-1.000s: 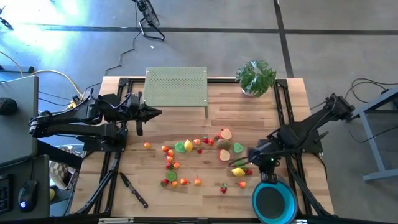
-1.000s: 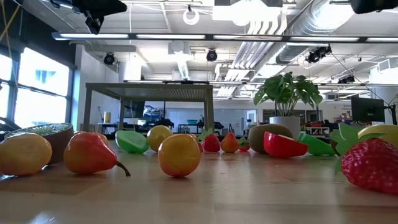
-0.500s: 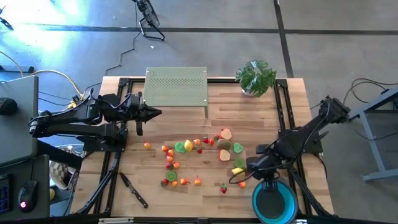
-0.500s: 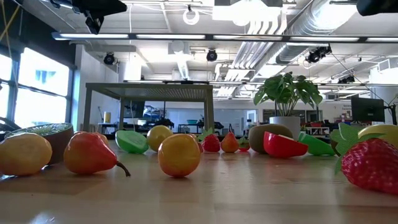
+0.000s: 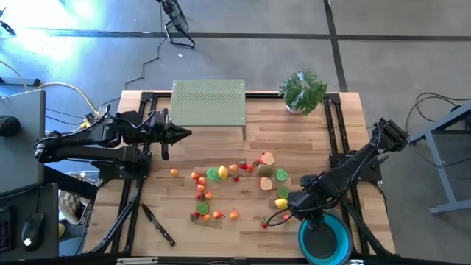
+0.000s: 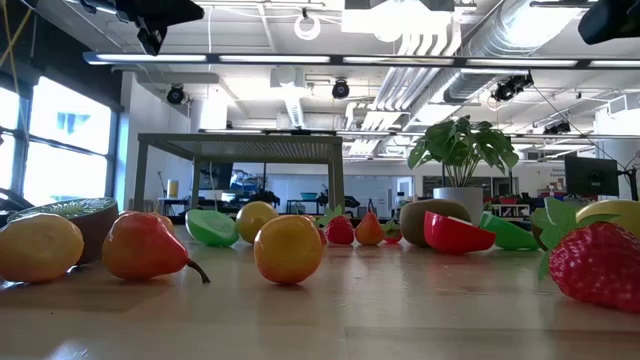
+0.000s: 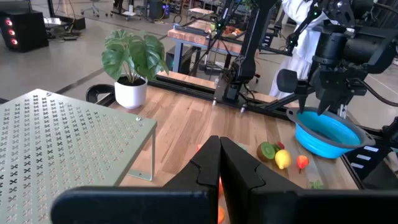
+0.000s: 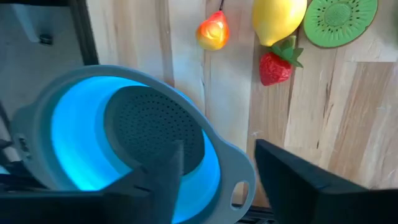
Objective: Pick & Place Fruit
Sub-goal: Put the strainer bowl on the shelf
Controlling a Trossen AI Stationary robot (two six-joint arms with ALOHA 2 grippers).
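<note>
Right claw now over blue bowl, parted.

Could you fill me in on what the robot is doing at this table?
It is sorting toy fruit scattered on the wooden table into a blue bowl at the near right corner. The right gripper hangs over the bowl's rim with its jaws apart and nothing between them; a lemon, a strawberry and a pear lie just beside the bowl. No fruit shows in the bowl. The left gripper, shut and empty, waits beside the green perforated stand.
</note>
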